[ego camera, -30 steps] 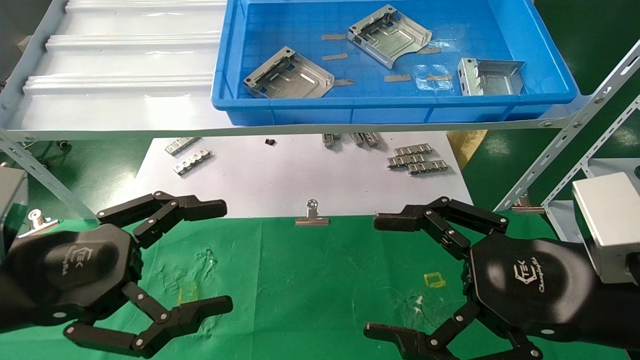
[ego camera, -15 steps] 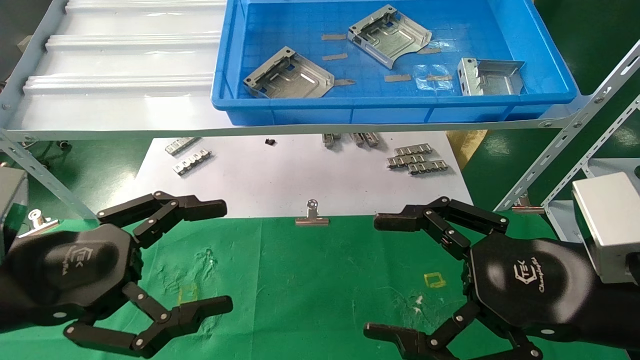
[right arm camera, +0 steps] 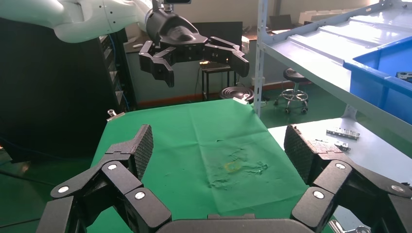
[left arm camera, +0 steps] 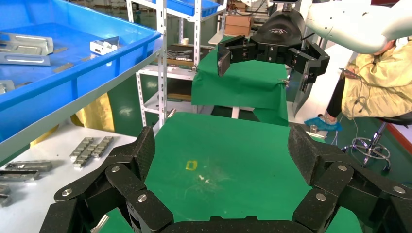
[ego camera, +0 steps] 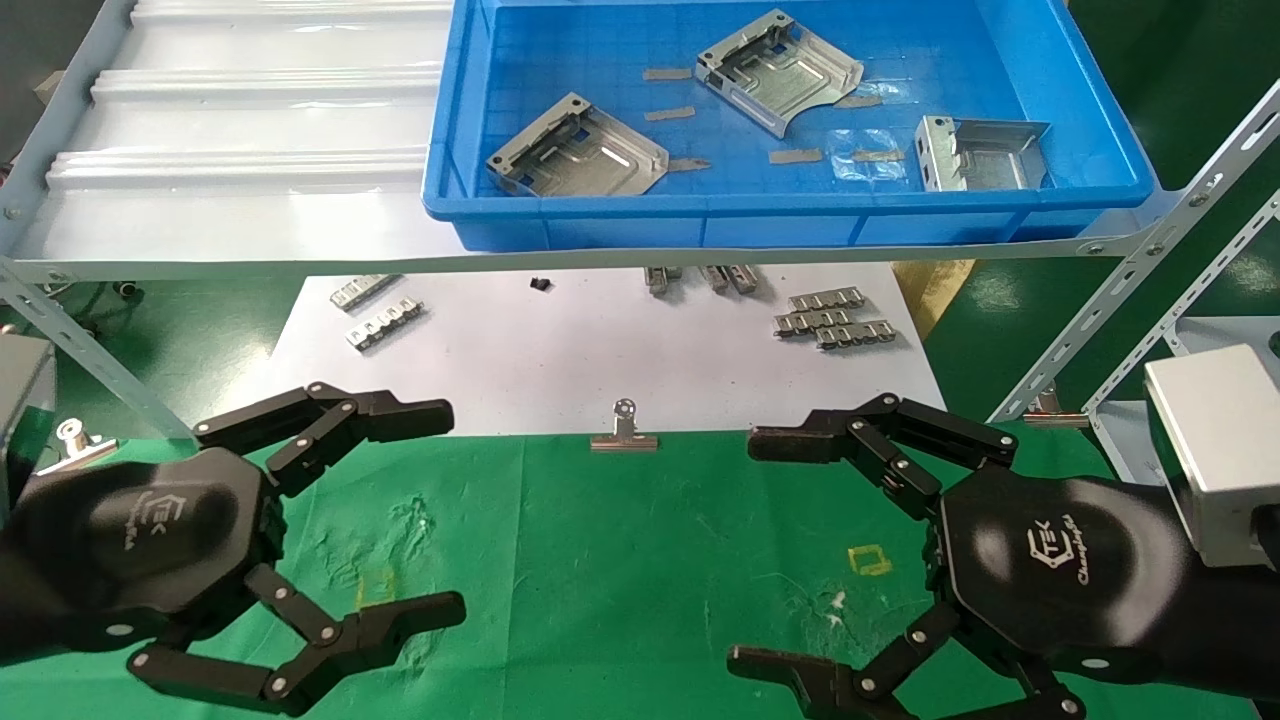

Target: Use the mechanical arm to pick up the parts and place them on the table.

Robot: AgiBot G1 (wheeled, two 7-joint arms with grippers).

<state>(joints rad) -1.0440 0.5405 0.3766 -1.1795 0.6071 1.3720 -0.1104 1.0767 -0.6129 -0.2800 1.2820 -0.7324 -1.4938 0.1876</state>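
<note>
Three silver-grey sheet-metal parts lie in the blue bin (ego camera: 560, 215) on the shelf: one at the left (ego camera: 577, 158), one in the middle (ego camera: 778, 70), one at the right (ego camera: 980, 152). My left gripper (ego camera: 440, 510) is open and empty above the green table (ego camera: 620, 560) at the near left. My right gripper (ego camera: 752, 550) is open and empty above the table at the near right. Both black claws face each other, well below the bin. In the left wrist view the right gripper (left arm camera: 266, 59) shows far off; in the right wrist view the left gripper (right arm camera: 197, 59) shows far off.
A white sheet (ego camera: 600, 360) behind the green cloth carries small ribbed metal strips (ego camera: 830, 318) and more strips (ego camera: 380, 325). A silver binder clip (ego camera: 624, 432) sits at the sheet's front edge. The grey shelf rail (ego camera: 300, 265) and slanted struts (ego camera: 1130, 270) stand between grippers and bin.
</note>
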